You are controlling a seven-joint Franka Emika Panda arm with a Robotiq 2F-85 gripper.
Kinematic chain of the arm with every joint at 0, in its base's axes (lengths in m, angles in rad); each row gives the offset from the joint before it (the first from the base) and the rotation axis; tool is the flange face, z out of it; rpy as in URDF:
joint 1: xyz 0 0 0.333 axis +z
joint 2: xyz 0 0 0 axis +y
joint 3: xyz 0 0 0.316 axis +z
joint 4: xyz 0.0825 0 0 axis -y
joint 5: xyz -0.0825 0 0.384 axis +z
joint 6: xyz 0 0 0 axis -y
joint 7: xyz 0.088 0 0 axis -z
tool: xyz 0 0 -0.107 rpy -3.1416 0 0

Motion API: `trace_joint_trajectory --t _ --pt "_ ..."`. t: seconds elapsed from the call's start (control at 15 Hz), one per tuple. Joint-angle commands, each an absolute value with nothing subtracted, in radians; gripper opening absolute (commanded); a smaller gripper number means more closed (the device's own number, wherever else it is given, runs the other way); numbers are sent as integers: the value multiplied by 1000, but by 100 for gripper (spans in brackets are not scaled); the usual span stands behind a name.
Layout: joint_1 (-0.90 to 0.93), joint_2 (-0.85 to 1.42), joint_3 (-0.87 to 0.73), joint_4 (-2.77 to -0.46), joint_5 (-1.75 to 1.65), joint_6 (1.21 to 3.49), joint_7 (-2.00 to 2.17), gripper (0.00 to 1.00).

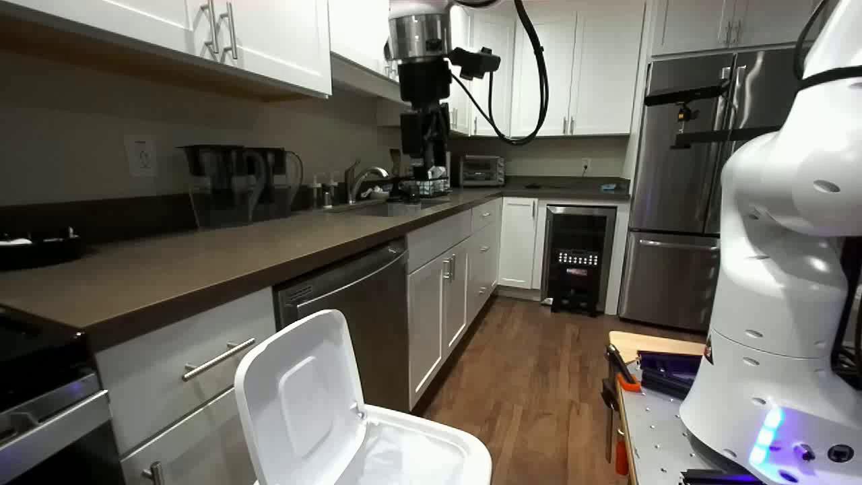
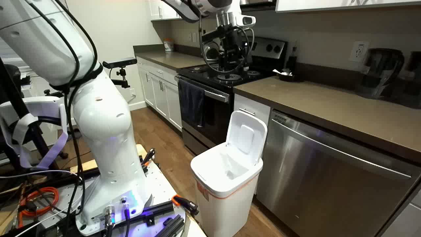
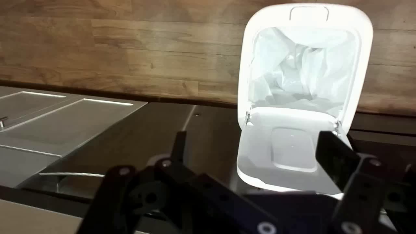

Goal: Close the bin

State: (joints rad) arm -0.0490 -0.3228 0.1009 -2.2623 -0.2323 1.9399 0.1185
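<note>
The white bin [image 2: 227,204] stands on the floor by the counter, its lid [image 2: 247,133] hinged up and leaning back toward the cabinets. The raised lid [image 1: 303,391] and the bin's rim [image 1: 451,434] also show in an exterior view. In the wrist view the bin's opening [image 3: 292,74] shows a white liner inside, and the lid's recessed panel [image 3: 292,149] faces me. My gripper [image 3: 253,133] is open and empty, fingers wide apart. It hangs high above the bin, apart from the lid, fingers pointing down [image 2: 230,64].
The brown counter [image 1: 269,249] edge and stainless dishwasher [image 2: 322,177] run beside the bin. A black stove [image 2: 227,77] stands behind it. The robot's table [image 2: 164,197] holds tools and black rails near the bin. Water pitchers [image 1: 222,185] stand on the counter.
</note>
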Motion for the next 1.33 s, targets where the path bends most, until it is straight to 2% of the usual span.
trace_joint_trajectory --t 0.0,0.53,0.93,1.27 --pt "-31 -322 85 -2260 -237 1936 123 100" --pt "-26 -288 80 -2262 -231 1974 123 100" --pt "-7 -172 56 -2309 -193 2242 102 100" --pt "-4 22 37 -2290 -97 2476 63 100"
